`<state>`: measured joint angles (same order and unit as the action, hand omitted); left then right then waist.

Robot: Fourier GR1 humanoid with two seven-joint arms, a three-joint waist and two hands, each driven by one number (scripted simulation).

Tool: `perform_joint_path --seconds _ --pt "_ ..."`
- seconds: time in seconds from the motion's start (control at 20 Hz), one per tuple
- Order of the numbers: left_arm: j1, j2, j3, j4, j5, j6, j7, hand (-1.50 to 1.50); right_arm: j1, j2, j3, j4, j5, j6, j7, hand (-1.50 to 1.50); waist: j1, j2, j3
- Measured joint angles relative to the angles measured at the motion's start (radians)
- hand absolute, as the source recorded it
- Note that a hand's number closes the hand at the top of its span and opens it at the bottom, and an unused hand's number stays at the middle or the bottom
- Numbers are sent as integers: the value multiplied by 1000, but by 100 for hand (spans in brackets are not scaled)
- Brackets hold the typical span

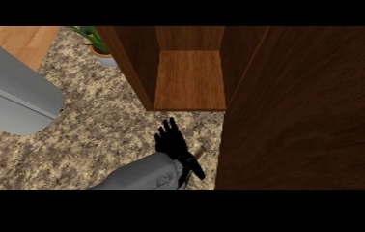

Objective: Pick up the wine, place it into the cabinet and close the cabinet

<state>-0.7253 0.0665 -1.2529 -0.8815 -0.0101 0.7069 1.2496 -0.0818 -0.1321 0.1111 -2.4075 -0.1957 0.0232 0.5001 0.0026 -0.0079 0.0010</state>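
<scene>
While the cabinet (189, 79) stands open, the left hand (171, 140) is held over the counter (100, 124) before it

The fingers are kept straight and spread, curled round nothing. The open door (292, 110) is seen at the right. The wine cannot be made out for certain; only a small tan tip (202, 152) is seen between hand and door

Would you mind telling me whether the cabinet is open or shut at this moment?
Open. The cabinet shows its bare wooden shelf, and its door is swung out toward the camera at the right.
</scene>
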Motion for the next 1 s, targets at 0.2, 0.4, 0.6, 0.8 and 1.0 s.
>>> perform_joint_path --seconds 0.2,0.4,0.6,0.8,1.0 --pt "58 74 9 -76 -25 8 3 -150 2 -7 -12 -4 3 -1 7 -150 5 -1 0" --pt "135 114 -9 -159 -73 25 17 -150 -7 -4 7 -8 9 -12 19 -150 9 -2 0" --pt "210 201 -4 -271 -103 45 19 -150 -2 -8 11 -15 15 -19 28 -150 10 -4 0" --pt "273 267 -1 -373 -145 52 42 -150 -19 -8 16 -15 21 -28 43 -150 12 -4 0" --pt "352 314 7 -444 -192 70 50 -150 -25 -3 18 -13 27 -33 32 -150 11 -2 0"
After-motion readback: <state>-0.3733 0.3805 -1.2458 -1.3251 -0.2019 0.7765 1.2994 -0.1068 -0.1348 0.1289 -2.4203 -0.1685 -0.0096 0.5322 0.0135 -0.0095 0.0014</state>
